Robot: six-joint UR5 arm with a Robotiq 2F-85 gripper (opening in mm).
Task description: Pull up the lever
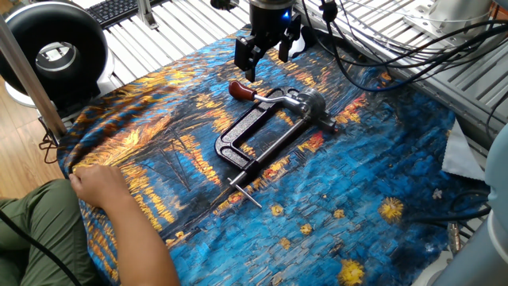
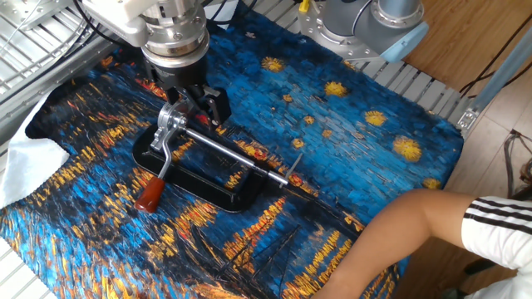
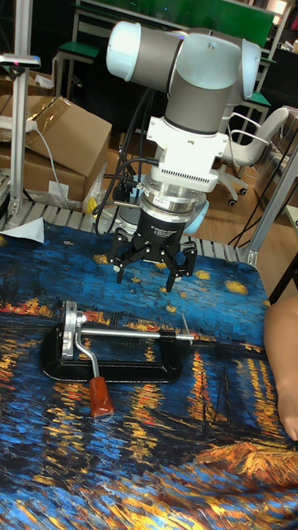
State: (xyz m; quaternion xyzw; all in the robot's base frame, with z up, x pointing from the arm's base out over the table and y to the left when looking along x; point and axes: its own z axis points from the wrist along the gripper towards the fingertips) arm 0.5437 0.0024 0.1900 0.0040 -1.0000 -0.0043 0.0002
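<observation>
**One fixed view.** The lever [image 1: 258,95] is recorded lying low on the painted cloth [image 1: 143,135] that covers the table. Its reddish-brown knob [image 1: 240,90] is pointed away from the grey head of the black clamp [image 1: 238,141]. The gripper [image 1: 266,54] is held above the knob, with the fingers spread wide and nothing between them.

**The other fixed view.** The lever [image 2: 162,162] is shown hinged at the clamp head and crossing the frame, with the knob [image 2: 150,193] down by the cloth. The gripper [image 2: 204,101] is placed over the head.

**Tall fixed view.** Clear air is seen between the gripper [image 3: 155,267] and the clamp.

**Handling (judged).**
- The lever is taken to be rigid metal and not fragile, and a stiff hinge is to be expected.
- The rounded knob may slip, so hold is best taken there or just behind it on the arm.
- The clamp lies loose on soft cloth and may be dragged.
</observation>
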